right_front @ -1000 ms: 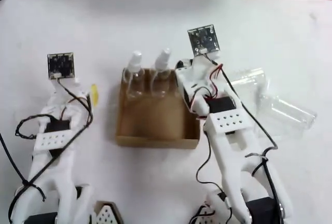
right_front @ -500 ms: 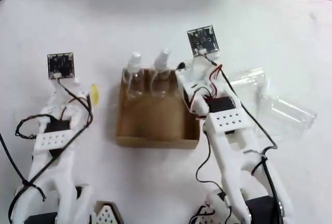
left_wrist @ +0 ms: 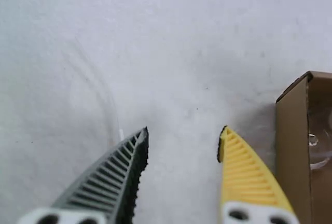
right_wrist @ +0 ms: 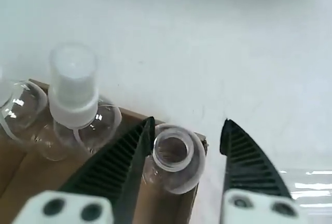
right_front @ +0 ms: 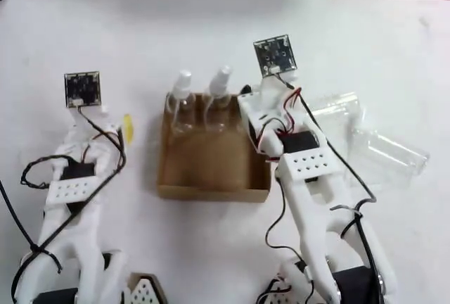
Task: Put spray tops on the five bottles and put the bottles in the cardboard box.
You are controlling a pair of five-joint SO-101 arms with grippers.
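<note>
Bottles with spray tops, two of them (right_front: 181, 103) (right_front: 218, 100), are standing side by side inside the box (right_front: 211, 191) against its far wall. An open-necked bottle (right_wrist: 174, 156) with no top is standing upright in the box's far right corner, just beside the nearer topped one. The right tool (right_wrist: 188, 122) is hanging over that corner with its jaws spread wide; the open-necked bottle is sitting between them, close against one black finger (right_wrist: 122, 156) and apart from the other, so nothing is being gripped. To the right of the box, more clear bottles (right_front: 337, 107) (right_front: 390, 153) are lying on their sides on the white surface (right_front: 211, 29), near each other. The left tool (left_wrist: 184, 129) is hovering over bare surface just left of the box, its grey and yellow fingers parted and holding nothing, with the box's wall showing beside the yellow finger (left_wrist: 244, 172).
</note>
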